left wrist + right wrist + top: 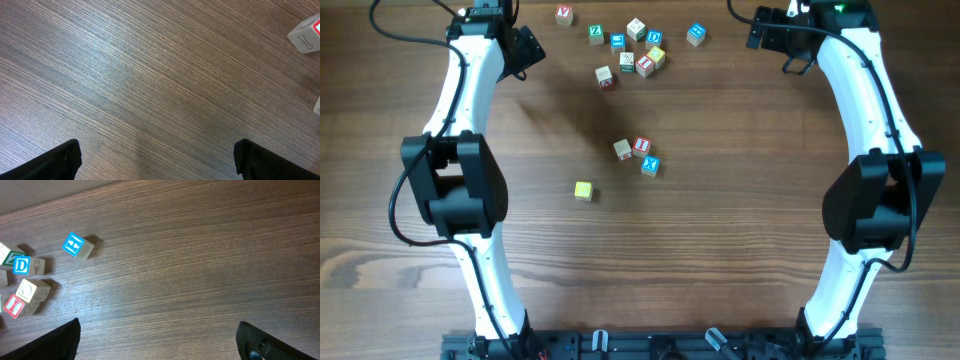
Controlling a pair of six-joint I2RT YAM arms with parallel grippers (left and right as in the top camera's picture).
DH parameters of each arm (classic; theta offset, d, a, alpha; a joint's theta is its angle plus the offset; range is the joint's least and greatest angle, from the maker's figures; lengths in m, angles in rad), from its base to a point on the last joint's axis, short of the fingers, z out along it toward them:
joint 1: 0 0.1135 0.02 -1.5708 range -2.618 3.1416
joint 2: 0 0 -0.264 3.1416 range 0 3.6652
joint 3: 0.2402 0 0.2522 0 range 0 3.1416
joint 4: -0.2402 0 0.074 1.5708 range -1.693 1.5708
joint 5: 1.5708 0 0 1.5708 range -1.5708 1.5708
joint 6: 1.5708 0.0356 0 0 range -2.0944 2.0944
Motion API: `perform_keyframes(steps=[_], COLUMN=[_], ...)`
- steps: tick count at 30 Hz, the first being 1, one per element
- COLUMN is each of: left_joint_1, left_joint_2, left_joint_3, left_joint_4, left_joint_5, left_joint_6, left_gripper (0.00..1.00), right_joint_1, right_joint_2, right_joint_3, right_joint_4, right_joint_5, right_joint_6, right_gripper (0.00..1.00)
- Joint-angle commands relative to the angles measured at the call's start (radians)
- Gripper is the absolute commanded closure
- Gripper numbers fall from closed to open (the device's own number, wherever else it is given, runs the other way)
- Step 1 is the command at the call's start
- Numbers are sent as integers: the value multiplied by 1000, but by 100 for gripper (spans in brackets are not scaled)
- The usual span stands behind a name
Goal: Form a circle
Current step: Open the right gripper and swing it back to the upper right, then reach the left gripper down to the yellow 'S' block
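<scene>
**Three cubes set, two to bring in**

Both my claws are released and hold nothing. The left claw (525, 48) hangs over the far-left corner of the bench (740, 230), and the right claw (767, 30) over the far-right corner. Each has its jaws spread wide.

The circle (638, 155) is only begun, near the middle of the bench. A cream cube (623, 150), a red-letter cube (641, 146) and a blue X cube (650, 166) crowd together in a short arc. The yellow cube (583, 190) sits well apart, toward the near-left. The spare pile (645, 65) lies along the far edge.

I judge the step in hand is fetching the yellow cube with my left claw. To do it well, I should turn the wrist until the jaws are square to two opposite faces. I should then come straight down and close gently. The cube should be set down, not dropped, just beside the cream cube, with a hollow left in the middle for the ring.

The cubes look like small painted wood, flat-faced and crisp-edged. They are probably light enough to skid at a nudge. The bench is smooth, fine-grained wood with a dull sheen, so it offers little grip. A pale cube (605, 76) nearer than the pile may be the fifth, though its mark is too small to read.
</scene>
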Motion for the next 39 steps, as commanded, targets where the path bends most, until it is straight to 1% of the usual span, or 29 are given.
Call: perform_keyframes(steps=[1,2,3,5,6,7,8,9,11,12,14,16,17,20,24,29,32,33,34,36,38,39], left_joint_1=[4,4,3,2,2,2,2,2,2,2,2,-5,-10,-27,-82,-148,-164,-164,-162,-161,-161,-161], left_joint_2=[-2,-2,-2,-2,-1,-1,-2,-2,-5,-10,-30,-69,-95,-176,-317,-441,-531,-557,-583,-604,-602,-602], left_joint_3=[17,17,17,17,16,16,16,16,17,17,17,17,17,16,-34,-288,-523,-592,-662,-757,-817,-852], left_joint_4=[3,-8,-59,-129,-163,-202,-243,-301,-407,-442,-486,-520,-532,-566,-621,-568,-445,-393,-332,-232,-158,-103], left_joint_5=[3,3,12,61,110,154,198,237,275,275,296,402,434,443,439,424,397,397,393,383,356,332], left_joint_6=[-10,-10,-9,14,43,89,156,229,342,363,367,441,464,489,476,397,371,371,366,353,353,353], left_gripper=[0,0,0,0,0,21,69,96,96,95,92,91,89,87,85,82,79,77,72,55,46,36], right_joint_1=[3,3,3,3,3,3,3,3,3,3,3,3,3,3,3,3,3,3,3,3,3,3], right_joint_2=[10,10,10,10,10,10,10,10,10,10,10,10,10,10,10,10,10,10,10,10,10,10], right_joint_3=[-3,-3,-3,-3,-3,-3,-3,-3,-3,-3,-3,-3,-3,-3,-3,-3,-3,-3,-3,-3,-3,-3], right_joint_4=[3,3,3,3,3,3,3,3,3,3,3,3,3,3,3,3,3,3,3,3,3,3], right_joint_5=[10,10,11,11,11,11,11,11,10,11,11,10,11,11,11,11,10,10,11,11,11,11], right_joint_6=[-13,-13,-13,-13,-13,-13,-13,-13,-13,-13,-13,-13,-13,-13,-13,-13,-13,-13,-13,-13,-13,-13], right_gripper=[0,0,0,0,0,0,0,0,0,0,0,0,0,0,0,0,0,0,0,0,0,0])
